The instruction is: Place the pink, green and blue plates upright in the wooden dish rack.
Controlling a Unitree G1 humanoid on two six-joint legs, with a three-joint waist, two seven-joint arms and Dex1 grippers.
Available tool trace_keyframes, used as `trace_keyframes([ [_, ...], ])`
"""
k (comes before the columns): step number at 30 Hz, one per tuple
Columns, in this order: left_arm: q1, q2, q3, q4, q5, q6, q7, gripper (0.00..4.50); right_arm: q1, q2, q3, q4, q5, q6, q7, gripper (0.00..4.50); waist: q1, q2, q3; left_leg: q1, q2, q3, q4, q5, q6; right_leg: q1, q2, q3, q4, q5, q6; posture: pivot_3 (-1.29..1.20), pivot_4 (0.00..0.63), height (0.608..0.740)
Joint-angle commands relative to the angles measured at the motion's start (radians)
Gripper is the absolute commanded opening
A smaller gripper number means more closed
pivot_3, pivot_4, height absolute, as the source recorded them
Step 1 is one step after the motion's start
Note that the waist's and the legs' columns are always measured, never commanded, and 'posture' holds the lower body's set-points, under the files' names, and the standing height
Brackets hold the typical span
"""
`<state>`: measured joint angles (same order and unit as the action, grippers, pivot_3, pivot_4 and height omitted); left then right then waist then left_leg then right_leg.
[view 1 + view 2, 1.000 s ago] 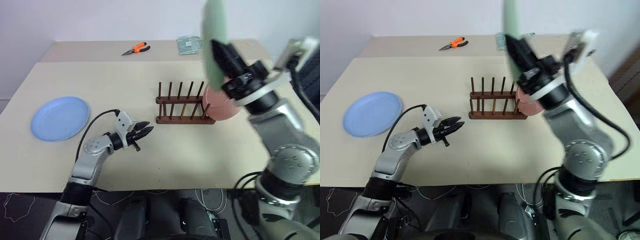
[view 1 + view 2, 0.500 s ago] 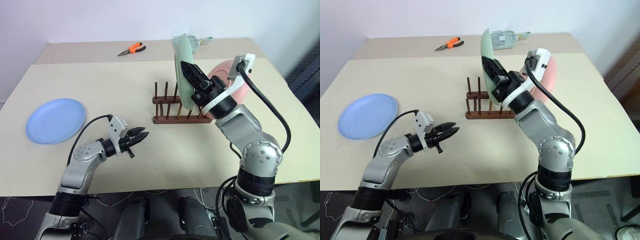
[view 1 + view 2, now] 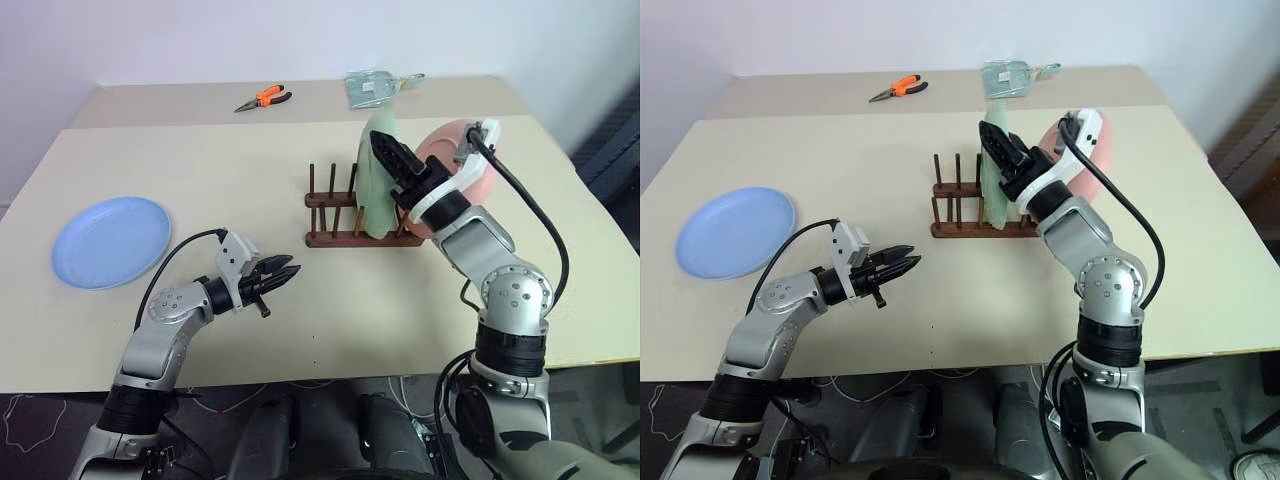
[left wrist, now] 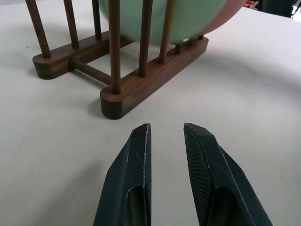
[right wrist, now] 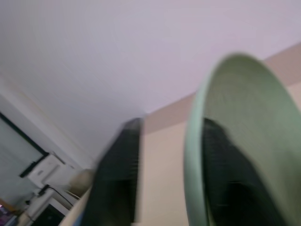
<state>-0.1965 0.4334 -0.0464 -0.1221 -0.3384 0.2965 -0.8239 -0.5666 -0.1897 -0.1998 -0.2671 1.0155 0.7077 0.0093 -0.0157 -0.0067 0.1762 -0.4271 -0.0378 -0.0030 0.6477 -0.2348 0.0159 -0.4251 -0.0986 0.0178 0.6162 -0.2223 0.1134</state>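
Observation:
The wooden dish rack (image 3: pixel 330 238) stands at the table's middle. In it the green plate (image 3: pixel 372 200) stands upright between pegs, and the pink plate (image 3: pixel 440 155) stands upright at the rack's right end. My right gripper (image 3: pixel 383 138) is at the green plate's top edge. In the right wrist view its fingers (image 5: pixel 117 174) straddle the rim of the green plate (image 5: pixel 254 108) with a gap, so it is open. The blue plate (image 3: pixel 110 240) lies flat at the far left. My left gripper (image 4: pixel 167 128) hovers low before the rack (image 4: pixel 146 87), slightly open and empty.
Orange pliers (image 3: pixel 265 97) and a clear dustpan (image 3: pixel 372 88) lie on the far strip of the table. Bare tabletop (image 3: pixel 250 180) spreads between the blue plate and the rack. The table's near edge runs just below my left arm.
My right arm has lowered the green plate from high above into the rack beside the pink plate, and its fingers have spread off the rim. The left gripper has stayed put.

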Motion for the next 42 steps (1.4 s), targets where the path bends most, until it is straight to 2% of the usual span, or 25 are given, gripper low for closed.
trace_keyframes([
  [1, 0.003, 0.011, 0.01, -0.04, -0.003, -0.017, 0.003, 1.08, -0.051, -0.07, 0.04, -0.036, -0.128, -0.058, 0.066, 3.51, 0.0, 0.0, 0.0, 0.0, 0.0, 0.0, 0.0, 0.0, 0.0, 0.0, 0.0, 0.0, 0.0, 0.0, 0.0, 0.0, 0.15, 0.738],
  [8, -0.001, 0.013, 0.015, -0.037, -0.01, -0.007, 0.003, 1.08, -0.088, -0.172, 0.07, -0.036, -0.286, -0.115, 0.158, 3.51, 0.002, 0.0, 0.0, 0.0, 0.0, 0.0, 0.0, 0.0, 0.0, 0.0, 0.001, 0.0, 0.0, 0.0, 0.0, 0.0, 0.15, 0.738],
  [10, 0.0, 0.011, 0.027, -0.038, -0.027, 0.01, 0.007, 1.62, -0.098, -0.213, 0.077, -0.031, -0.357, -0.15, 0.186, 3.57, 0.002, 0.0, 0.0, 0.0, 0.0, 0.0, 0.0, 0.0, 0.0, 0.0, 0.001, 0.0, 0.0, 0.0, 0.0, 0.0, 0.15, 0.738],
  [12, -0.012, 0.009, 0.066, -0.021, -0.019, -0.007, 0.05, 2.34, -0.129, -0.291, 0.117, -0.023, -0.477, -0.222, 0.247, 4.09, 0.002, 0.0, 0.0, 0.0, 0.0, 0.0, 0.0, 0.0, 0.0, 0.0, 0.001, 0.0, 0.0, 0.0, 0.0, 0.0, 0.15, 0.738],
  [13, -0.018, 0.007, 0.084, -0.011, -0.012, -0.019, 0.073, 2.91, -0.143, -0.323, 0.139, -0.022, -0.525, -0.253, 0.278, 4.44, 0.002, 0.0, 0.0, 0.0, 0.0, 0.0, 0.0, 0.0, 0.0, 0.0, 0.001, 0.0, -0.001, 0.0, 0.0, 0.0, 0.15, 0.738],
  [15, -0.047, -0.007, 0.147, 0.028, 0.019, -0.046, 0.178, 3.98, -0.172, -0.391, 0.22, -0.046, -0.613, -0.305, 0.374, 4.5, 0.001, 0.0, 0.001, 0.0, 0.0, 0.001, 0.0, 0.0, 0.0, 0.0, 0.001, 0.0, -0.001, 0.0, 0.0, 0.0, 0.15, 0.738],
  [16, -0.08, -0.018, 0.207, 0.07, 0.042, -0.05, 0.288, 4.48, -0.191, -0.416, 0.276, -0.067, -0.649, -0.329, 0.435, 4.5, 0.001, 0.0, 0.001, 0.0, 0.0, 0.001, 0.0, 0.0, 0.0, 0.0, 0.002, 0.0, -0.001, 0.0, 0.0, 0.0, 0.15, 0.738],
  [20, -0.161, -0.024, 0.387, 0.183, 0.143, -0.049, 0.648, 4.48, -0.231, -0.435, 0.444, -0.092, -0.769, -0.406, 0.587, 4.5, -0.006, -0.002, 0.001, 0.001, 0.002, 0.0, 0.0, 0.0, 0.0, 0.0, 0.005, -0.001, 0.001, 0.002, 0.004, 0.0, 0.15, 0.738],
  [25, -0.199, -0.033, 0.602, 0.211, 0.176, 0.099, 1.0, 4.48, -0.21, -0.366, 0.552, -0.032, -0.873, -0.495, 0.642, 4.5, 0.003, -0.005, 0.001, 0.0, 0.0, 0.0, 0.0, 0.0, 0.0, 0.0, 0.003, -0.001, 0.001, 0.003, 0.006, 0.0, 0.15, 0.738],
  [28, -0.194, -0.054, 0.693, 0.171, 0.134, 0.205, 1.098, 4.48, -0.197, -0.326, 0.568, 0.0, -0.892, -0.521, 0.67, 4.5, 0.007, -0.01, 0.0, 0.0, -0.001, 0.0, 0.001, 0.0, -0.001, 0.0, 0.002, -0.002, 0.001, 0.004, 0.007, 0.0, 0.15, 0.738],
  [34, -0.181, -0.138, 0.83, 0.091, -0.049, 0.391, 1.127, 4.48, -0.165, -0.289, 0.564, 0.02, -0.914, -0.549, 0.707, 4.5, 0.011, -0.014, 0.0, 0.0, -0.002, -0.002, 0.001, 0.001, -0.003, 0.001, 0.001, -0.003, 0.0, 0.004, 0.007, 0.0, 0.15, 0.738],
  [37, -0.182, -0.184, 0.881, 0.058, -0.14, 0.448, 1.139, 3.65, -0.153, -0.275, 0.562, 0.023, -0.93, -0.556, 0.713, 4.5, 0.005, -0.014, 0.0, 0.0, -0.002, -0.002, 0.0, 0.001, -0.004, 0.0, 0.001, -0.003, 0.0, 0.004, 0.007, 0.0, 0.15, 0.738],
  [42, -0.199, -0.196, 0.904, 0.058, -0.178, 0.473, 1.191, 1.0, -0.142, -0.258, 0.556, 0.026, -0.951, -0.545, 0.71, 4.5, 0.003, -0.014, 0.0, 0.001, -0.001, -0.003, -0.001, 0.002, -0.006, 0.0, 0.001, -0.003, 0.003, 0.004, 0.006, 0.0, 0.15, 0.738],
])
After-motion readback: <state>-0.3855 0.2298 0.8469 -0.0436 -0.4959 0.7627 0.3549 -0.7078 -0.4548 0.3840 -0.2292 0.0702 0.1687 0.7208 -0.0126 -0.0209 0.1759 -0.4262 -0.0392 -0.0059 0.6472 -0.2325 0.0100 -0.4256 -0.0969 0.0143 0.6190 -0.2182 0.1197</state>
